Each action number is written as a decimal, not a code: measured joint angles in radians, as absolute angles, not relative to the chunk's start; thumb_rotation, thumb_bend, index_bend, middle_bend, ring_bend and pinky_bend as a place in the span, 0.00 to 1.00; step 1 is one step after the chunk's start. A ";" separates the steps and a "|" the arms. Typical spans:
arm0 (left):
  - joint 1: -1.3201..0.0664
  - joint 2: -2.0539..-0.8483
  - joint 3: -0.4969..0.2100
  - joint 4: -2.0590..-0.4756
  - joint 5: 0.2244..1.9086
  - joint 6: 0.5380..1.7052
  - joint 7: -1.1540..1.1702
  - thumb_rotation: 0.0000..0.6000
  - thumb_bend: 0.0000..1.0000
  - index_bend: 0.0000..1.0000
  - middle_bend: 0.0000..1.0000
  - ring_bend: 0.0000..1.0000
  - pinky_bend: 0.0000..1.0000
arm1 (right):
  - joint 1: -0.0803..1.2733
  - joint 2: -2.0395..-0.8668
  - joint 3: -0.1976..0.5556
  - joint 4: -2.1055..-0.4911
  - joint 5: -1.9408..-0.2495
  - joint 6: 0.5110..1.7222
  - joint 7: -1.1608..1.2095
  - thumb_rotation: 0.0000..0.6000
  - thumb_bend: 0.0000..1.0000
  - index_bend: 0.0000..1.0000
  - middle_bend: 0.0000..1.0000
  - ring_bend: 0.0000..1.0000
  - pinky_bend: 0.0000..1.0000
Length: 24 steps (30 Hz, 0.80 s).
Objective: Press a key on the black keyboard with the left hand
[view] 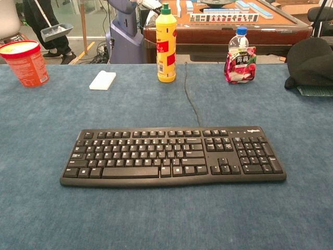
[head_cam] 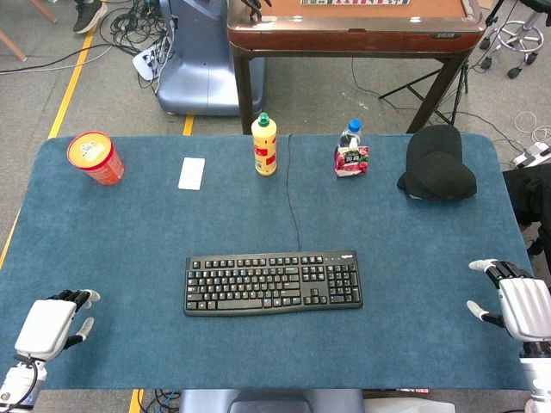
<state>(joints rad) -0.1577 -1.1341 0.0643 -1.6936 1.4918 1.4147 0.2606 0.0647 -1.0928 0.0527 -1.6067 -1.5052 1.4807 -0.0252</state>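
Note:
The black keyboard [head_cam: 272,282] [view: 173,155] lies flat in the middle of the blue table, its cable running toward the far edge. My left hand [head_cam: 53,325] hovers near the front left corner of the table, well left of the keyboard, fingers apart and holding nothing. My right hand [head_cam: 516,305] hovers near the front right edge, also with fingers spread and empty. Neither hand appears in the chest view.
Along the far side stand a red cup [head_cam: 95,157] [view: 24,62], a white pack [head_cam: 192,173] [view: 102,80], a yellow bottle [head_cam: 264,144] [view: 166,44], a small drink bottle [head_cam: 351,151] [view: 240,56] and a black cap [head_cam: 437,163] [view: 311,61]. A wooden table [head_cam: 353,26] stands beyond.

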 measured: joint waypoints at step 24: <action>-0.369 -1.065 0.040 -1.817 1.579 1.107 0.060 1.00 0.33 0.33 0.83 0.86 1.00 | 0.066 -1.090 0.052 -1.615 -1.515 1.485 -0.028 1.00 0.11 0.36 0.38 0.33 0.51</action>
<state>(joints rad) -0.3687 -1.0649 0.0395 -1.8174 1.5791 1.1067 0.0603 0.0663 -1.0895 0.0521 -1.6149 -1.5150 1.4853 -0.0275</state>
